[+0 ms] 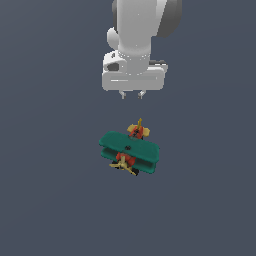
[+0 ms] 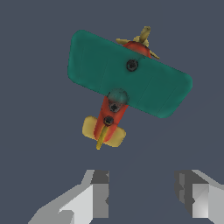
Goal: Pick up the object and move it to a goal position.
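Teal wings, red body: the plane [image 1: 129,151] sits on the dark grey floor [image 1: 45,200] just below centre of the exterior frame, slightly left of the midline. Its yellow propeller [image 1: 125,167] points toward the lower edge of that frame, and the yellow tail [image 1: 138,128] points up toward the arm. Wings run across the frame, tilted down to the exterior view's right. Black wheels are barely resolvable under the nose (too small to say more).

The gripper [image 1: 131,93] hangs from the white arm [image 1: 140,25] in the upper middle of the exterior frame, above the plane's tail end and clear of it, with a visible gap of floor between the fingertips and the tail. Nothing is held.

In the wrist view the plane [image 2: 129,73] fills the upper half, seen from above: upper wing a broad teal slab with a black bolt [image 2: 132,65] at its middle, fuselage [image 2: 109,114] running out from under it to the yellow tailplane [image 2: 91,127], propeller [image 2: 143,36] at the far end. The two fingers [image 2: 99,194] show at the lower edge, spread apart with bare floor between them, and the plane is not between them. It lies beyond the fingertips, tail end nearest.

The gripper [image 2: 142,194] has its jaws apart and empty. The plane is resting on the floor, untouched.
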Controlling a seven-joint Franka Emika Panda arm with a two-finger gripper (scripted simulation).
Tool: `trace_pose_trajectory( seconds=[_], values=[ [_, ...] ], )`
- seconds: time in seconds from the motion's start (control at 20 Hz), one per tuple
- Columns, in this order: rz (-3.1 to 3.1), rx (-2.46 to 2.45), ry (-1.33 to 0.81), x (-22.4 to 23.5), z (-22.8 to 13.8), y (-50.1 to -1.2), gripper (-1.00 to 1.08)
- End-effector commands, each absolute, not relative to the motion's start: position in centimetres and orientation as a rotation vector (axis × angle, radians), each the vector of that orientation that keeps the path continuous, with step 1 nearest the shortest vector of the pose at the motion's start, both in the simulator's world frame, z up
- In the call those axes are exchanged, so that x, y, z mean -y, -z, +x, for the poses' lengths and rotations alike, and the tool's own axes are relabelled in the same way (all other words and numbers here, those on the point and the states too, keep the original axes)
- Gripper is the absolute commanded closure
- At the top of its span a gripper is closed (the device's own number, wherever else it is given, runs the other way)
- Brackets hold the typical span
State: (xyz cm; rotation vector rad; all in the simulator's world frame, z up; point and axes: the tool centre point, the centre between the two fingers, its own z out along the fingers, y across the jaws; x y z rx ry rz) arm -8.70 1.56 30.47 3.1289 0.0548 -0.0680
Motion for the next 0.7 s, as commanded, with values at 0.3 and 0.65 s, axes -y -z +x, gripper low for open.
trace_pose_trajectory(
  seconds=[0.3, 0.65],
  values=[
    [3.098, -0.160, 0.108, -1.9, -8.6, -29.9, -0.20],
    [3.035, -0.345, 0.182, -2.4, -8.5, -28.9, -0.20]
  ],
)
